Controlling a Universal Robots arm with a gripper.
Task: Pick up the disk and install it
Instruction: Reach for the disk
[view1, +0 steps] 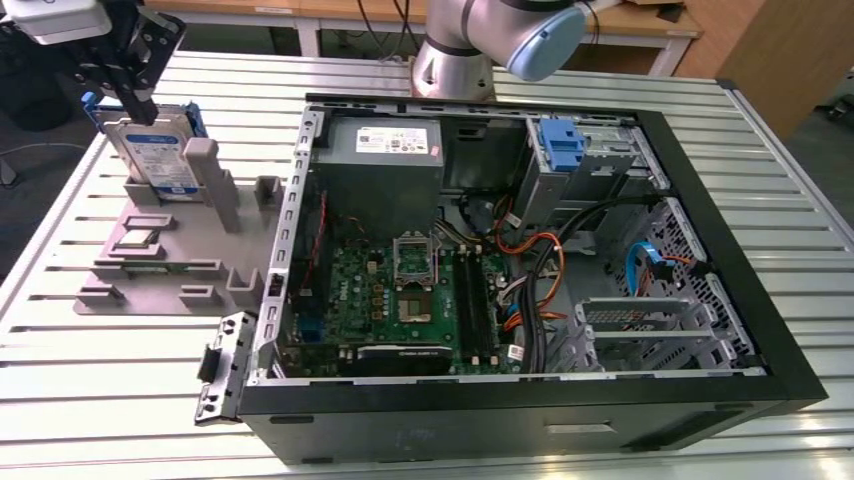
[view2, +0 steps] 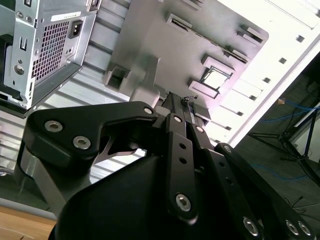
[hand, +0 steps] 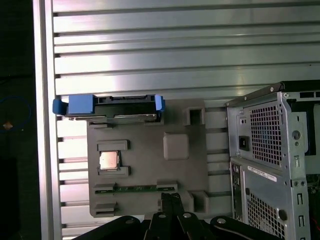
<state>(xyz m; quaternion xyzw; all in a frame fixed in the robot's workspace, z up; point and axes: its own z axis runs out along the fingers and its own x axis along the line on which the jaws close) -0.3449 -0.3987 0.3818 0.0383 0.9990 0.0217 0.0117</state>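
The disk (view1: 154, 150) stands on edge in a slot at the far end of the grey holder (view1: 160, 260), to the exterior view's left of the open computer case (view1: 754, 270). It is silver with a white-and-blue label and blue rails. In the first wrist view the disk (hand: 112, 106) shows edge-on, its blue rails at both ends. My gripper (view1: 134, 100) hangs just above the disk's top edge, with nothing held. Its black fingers meet at the tips in both wrist views (hand: 169, 196) (view2: 186, 100), over the holder (hand: 150, 170).
The holder also carries a processor chip (hand: 108, 160) and a memory stick (hand: 135, 188). Inside the case are a grey power supply (view1: 384, 145), a drive bay with a blue latch (view1: 563, 150), the motherboard and cables. The ribbed metal table (view1: 107, 400) surrounds everything.
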